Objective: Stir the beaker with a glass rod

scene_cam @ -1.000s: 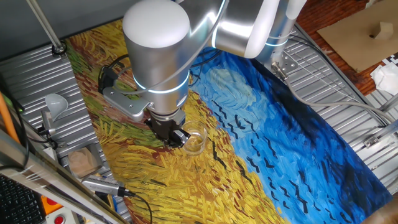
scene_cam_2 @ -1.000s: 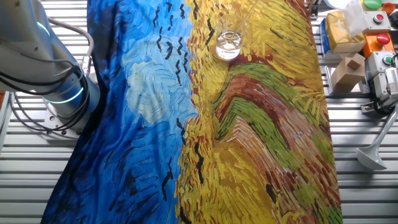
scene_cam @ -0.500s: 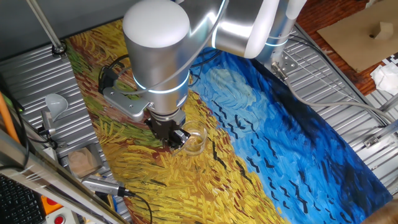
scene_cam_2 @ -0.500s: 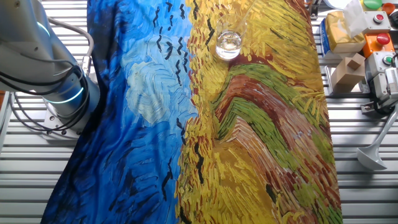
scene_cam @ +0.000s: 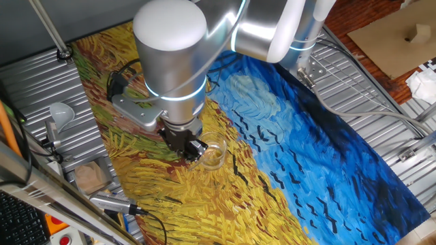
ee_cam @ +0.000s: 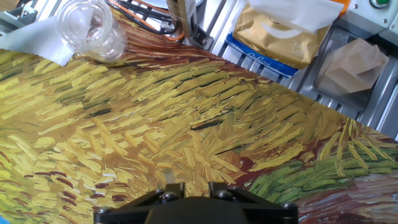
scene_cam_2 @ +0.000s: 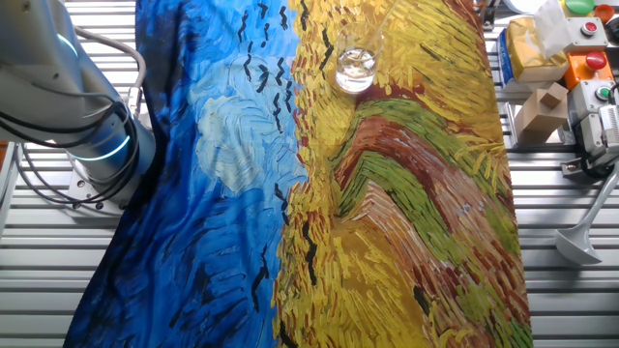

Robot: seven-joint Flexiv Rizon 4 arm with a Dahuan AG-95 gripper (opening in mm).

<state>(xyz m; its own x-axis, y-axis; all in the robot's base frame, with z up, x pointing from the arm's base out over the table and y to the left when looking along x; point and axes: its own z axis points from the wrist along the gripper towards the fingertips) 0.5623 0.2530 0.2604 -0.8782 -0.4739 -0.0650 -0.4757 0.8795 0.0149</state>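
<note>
The beaker point(scene_cam: 214, 154) is a short clear glass standing on the yellow part of the painted cloth point(scene_cam: 293, 156). My gripper point(scene_cam: 195, 149) hangs just to its left, well above the rim. In the other fixed view the beaker point(scene_cam_2: 355, 67) holds clear liquid. A faint glass rod point(scene_cam_2: 379, 29) slants into it from above, and the gripper is out of frame. In the hand view the beaker point(ee_cam: 91, 27) is at the top left. My gripper point(ee_cam: 189, 185) shows at the bottom edge, its fingers close together on a pale sliver of the rod point(ee_cam: 168, 175).
A white ladle lies on the metal slats left of the cloth. Beyond the cloth's edge lie a gold bag point(ee_cam: 280, 34), a small cardboard box point(ee_cam: 349, 65), cables point(ee_cam: 146, 15) and a button box point(scene_cam_2: 592, 64). The arm's base point(scene_cam_2: 92, 145) stands by the blue side.
The arm has hardly moved. The beaker stays where it was.
</note>
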